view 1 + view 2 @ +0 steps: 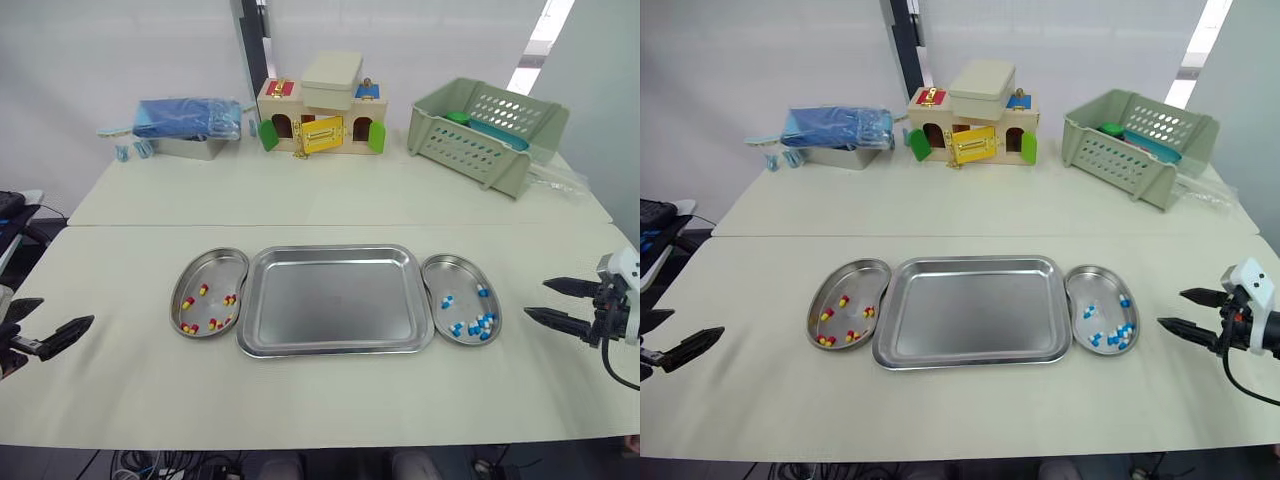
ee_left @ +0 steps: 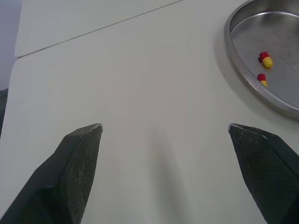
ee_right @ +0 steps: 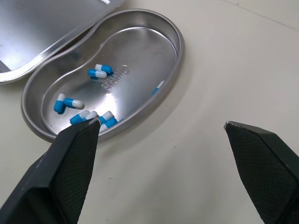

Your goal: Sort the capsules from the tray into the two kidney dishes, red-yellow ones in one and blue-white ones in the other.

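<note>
Left eye view — table (image 1: 330, 400), white wall (image 1: 120, 50) — left end effector (image 1: 67, 310), right end effector (image 1: 536, 298) spread.

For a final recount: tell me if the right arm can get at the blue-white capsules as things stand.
Probably yes. The right gripper is open just beside the right kidney dish, with bare table between it and the blue-white capsules.

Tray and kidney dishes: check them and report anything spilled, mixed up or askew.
Nothing stands out. The tray holds no capsules, the red-yellow capsules lie in the left kidney dish, the blue-white capsules in the right kidney dish, none mixed or spilled.
</note>
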You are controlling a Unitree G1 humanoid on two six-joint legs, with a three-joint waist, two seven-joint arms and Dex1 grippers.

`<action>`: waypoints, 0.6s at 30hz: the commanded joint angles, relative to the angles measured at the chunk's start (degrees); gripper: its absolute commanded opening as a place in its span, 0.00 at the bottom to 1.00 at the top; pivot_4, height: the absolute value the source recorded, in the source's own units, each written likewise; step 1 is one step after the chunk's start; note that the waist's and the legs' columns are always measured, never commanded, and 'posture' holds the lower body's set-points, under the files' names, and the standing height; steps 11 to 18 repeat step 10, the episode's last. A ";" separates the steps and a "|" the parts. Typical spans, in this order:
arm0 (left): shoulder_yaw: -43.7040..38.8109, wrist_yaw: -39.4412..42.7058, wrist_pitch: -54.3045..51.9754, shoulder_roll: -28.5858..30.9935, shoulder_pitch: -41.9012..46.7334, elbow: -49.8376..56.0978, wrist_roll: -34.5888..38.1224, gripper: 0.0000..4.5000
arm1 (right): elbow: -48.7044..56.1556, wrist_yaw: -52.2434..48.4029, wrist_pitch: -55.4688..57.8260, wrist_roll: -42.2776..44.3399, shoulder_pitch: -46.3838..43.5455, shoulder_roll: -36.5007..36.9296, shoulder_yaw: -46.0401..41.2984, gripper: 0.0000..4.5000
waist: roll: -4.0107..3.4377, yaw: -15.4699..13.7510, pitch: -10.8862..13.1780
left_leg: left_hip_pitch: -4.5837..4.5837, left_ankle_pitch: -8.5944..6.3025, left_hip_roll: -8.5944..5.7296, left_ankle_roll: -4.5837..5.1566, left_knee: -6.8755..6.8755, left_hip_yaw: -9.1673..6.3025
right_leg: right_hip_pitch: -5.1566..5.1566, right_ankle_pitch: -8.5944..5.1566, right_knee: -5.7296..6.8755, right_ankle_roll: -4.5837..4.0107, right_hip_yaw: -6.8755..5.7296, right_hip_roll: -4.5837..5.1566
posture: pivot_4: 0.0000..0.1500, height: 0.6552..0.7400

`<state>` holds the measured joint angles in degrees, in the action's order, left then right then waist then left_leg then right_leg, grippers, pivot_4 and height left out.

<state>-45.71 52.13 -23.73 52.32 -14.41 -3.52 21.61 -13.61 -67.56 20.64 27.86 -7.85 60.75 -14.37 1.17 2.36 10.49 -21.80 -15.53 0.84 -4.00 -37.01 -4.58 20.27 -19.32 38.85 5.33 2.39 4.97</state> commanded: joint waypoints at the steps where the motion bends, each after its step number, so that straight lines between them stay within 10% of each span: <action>1: -2.86 -1.59 0.98 -1.66 -1.88 2.47 0.37 0.99 | -2.00 -1.50 -1.82 -1.92 -1.94 -0.15 0.51 1.00 | 0.00 0.01 0.00 | -0.01 0.00 0.00 0.00 0.00 0.00 | 0.00 0.00 0.00 0.00 0.00 0.00 | 1.00 1.00; 18: -3.13 -3.26 0.94 -2.95 -3.71 4.72 0.94 0.99 | -6.86 -3.31 -5.61 -5.08 -5.66 -1.71 1.71 1.00 | 0.00 -0.05 0.00 | -0.02 0.00 0.00 -0.01 -0.02 0.00 | -0.01 0.00 0.00 0.00 -0.01 0.01 | 1.00 1.00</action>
